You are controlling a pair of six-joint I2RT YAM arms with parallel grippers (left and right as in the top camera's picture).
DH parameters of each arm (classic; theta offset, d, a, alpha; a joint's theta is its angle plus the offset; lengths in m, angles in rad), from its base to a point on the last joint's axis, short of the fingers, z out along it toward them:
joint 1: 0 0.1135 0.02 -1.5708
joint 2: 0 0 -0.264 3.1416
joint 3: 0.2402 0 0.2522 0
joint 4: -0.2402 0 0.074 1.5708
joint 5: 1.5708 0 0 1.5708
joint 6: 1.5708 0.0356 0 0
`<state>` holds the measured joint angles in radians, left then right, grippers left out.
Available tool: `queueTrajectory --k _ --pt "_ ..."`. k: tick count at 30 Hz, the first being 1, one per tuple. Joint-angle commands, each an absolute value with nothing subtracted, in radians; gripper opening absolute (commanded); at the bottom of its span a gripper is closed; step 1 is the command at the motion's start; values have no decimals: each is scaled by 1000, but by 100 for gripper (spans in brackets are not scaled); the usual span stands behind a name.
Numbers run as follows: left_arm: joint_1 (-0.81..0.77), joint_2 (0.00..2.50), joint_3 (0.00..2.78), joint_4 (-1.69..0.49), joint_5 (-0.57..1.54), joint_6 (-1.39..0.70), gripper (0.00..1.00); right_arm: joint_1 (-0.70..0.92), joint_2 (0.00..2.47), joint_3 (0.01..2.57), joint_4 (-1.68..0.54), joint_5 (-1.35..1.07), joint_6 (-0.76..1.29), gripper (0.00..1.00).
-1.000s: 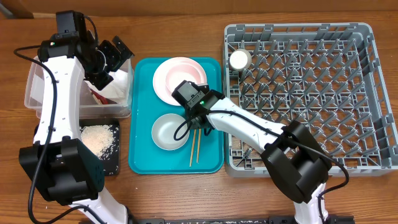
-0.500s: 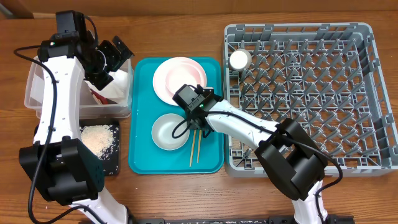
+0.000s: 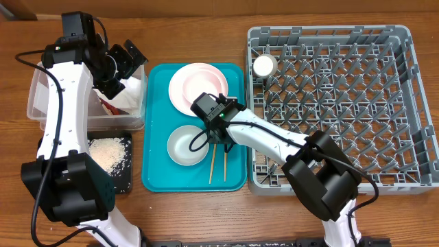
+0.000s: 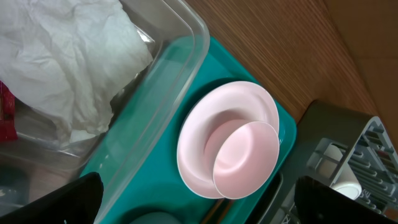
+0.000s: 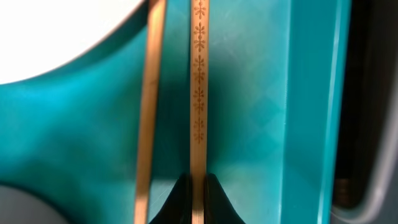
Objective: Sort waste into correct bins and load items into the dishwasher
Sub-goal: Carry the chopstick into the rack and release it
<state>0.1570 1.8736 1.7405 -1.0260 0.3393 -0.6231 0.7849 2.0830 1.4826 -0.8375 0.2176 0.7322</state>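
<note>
Right fingers: closed on one wooden chopstick marked with small star-like motifs, arm stretched low over teal tray at frame centre | left fingers: spread wide, held above clear tub at upper left

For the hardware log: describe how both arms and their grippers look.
Both are alike: the left arm and right arm have white shell links, bulky black joint blocks and loose black cables. The left gripper and right gripper are black. A green light shows at the right wrist.
</note>
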Motion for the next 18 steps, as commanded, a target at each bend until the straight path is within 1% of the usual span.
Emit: queueTrajectory --k 1,4,7,10,15,18 --pt "151 1864 1753 -1028 329 -632 100 772 1928 1554 -844 246 694 4" --pt "151 1864 1753 -1028 329 -632 100 762 1826 1554 -890 246 643 4" --pt "151 1864 1753 -1028 329 -632 100 733 1709 1554 -1005 247 501 4" --pt "151 1864 1753 -1028 329 -632 100 683 1647 1554 -1090 257 361 4" --pt "151 1864 1753 -1028 329 -632 100 582 1640 1548 -1194 269 351 4" --pt "151 1864 1753 -1028 329 -632 100 495 1640 1532 -1210 268 344 4"
